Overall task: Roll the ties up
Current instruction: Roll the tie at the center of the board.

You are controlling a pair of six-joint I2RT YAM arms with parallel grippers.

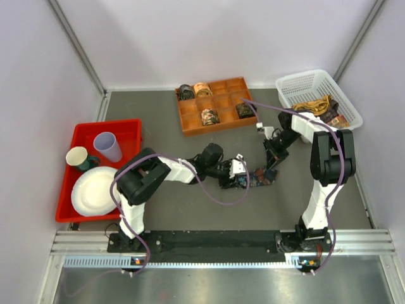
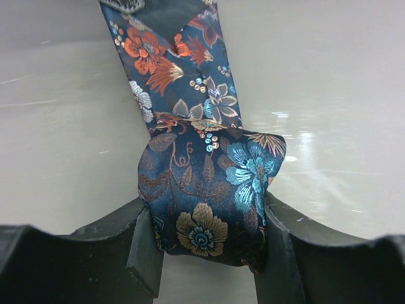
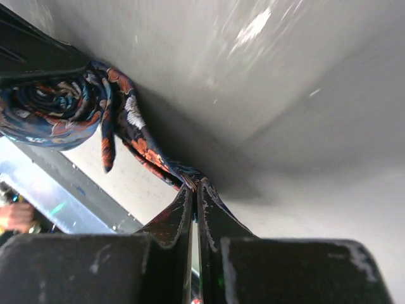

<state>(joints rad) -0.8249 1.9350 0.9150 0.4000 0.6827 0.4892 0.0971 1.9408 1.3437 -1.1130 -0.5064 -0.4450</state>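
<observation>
Pressure was applied by the left gripper [image 2: 205, 250] to both flat sides of a part-wound coil of the tie [image 2: 209, 183], near the middle of the table [image 2: 329, 95]. The loose tail was stretched to the right gripper [image 3: 195, 206], whose jaws were pinched flat on its tip. The fabric was judged light, limp and slick, so the coil could spring open; a hold across its sides was thought safest. Rolled ties [image 1: 209, 116] were seen in the tray [image 1: 215, 130], two of them side by side.

Left arm: we reach right, wrist low.
Left gripper [image 2: 205, 248]: we clamp the tie [image 2: 202, 183] at its rolled end.
Right gripper [image 3: 195, 201]: we pinch its tail, fingers almost together.
</observation>
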